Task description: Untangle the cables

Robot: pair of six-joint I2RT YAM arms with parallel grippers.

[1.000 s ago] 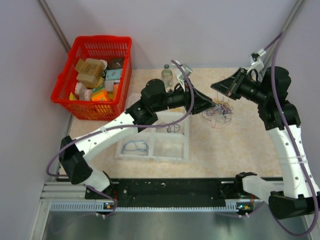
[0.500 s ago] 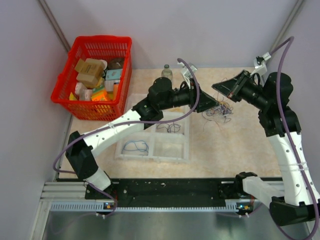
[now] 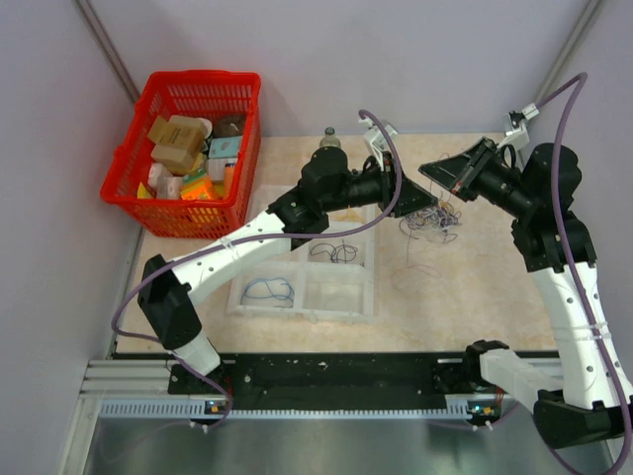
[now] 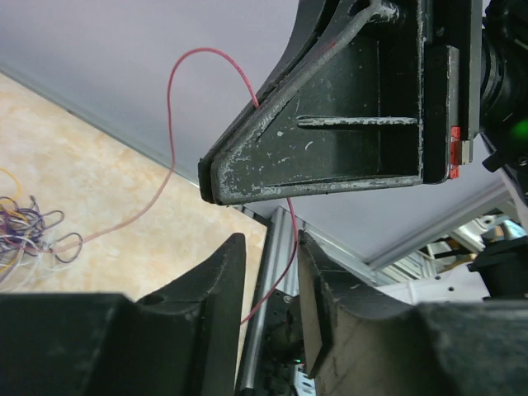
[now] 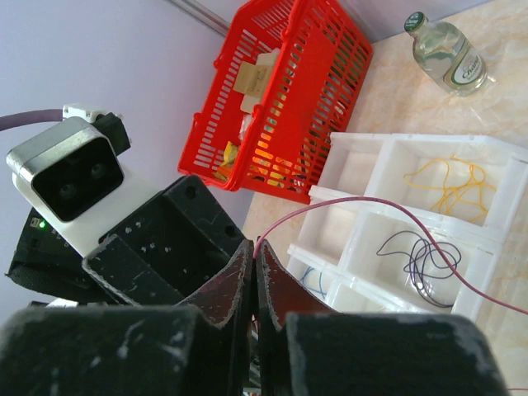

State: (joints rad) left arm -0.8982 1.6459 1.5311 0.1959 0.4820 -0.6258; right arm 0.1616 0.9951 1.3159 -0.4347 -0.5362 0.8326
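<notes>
The cables [image 3: 432,224] are a small bunch of thin, mostly dark purple loops on the table, also low at the left of the left wrist view [image 4: 25,235]. One pink strand [image 4: 170,107] rises out of the bunch. My right gripper [image 5: 252,245] is shut partway along this pink strand [image 5: 363,200] above the bunch [image 3: 435,172]. My left gripper [image 4: 269,244] stands open just below the right gripper [image 4: 211,178]. The pink strand runs down through its gap, pinched by neither finger. In the top view the left gripper [image 3: 423,201] nearly meets the right one.
A white compartment tray [image 3: 368,297] lies under the left arm and holds sorted yellow [image 5: 450,177], dark [image 5: 421,256] and blue wires. A red basket [image 3: 127,158] of boxes stands at the back left. A small bottle [image 3: 329,139] stands behind the left arm.
My left arm has reached further right and back, bringing its gripper up to the right gripper. The right gripper has barely moved.
</notes>
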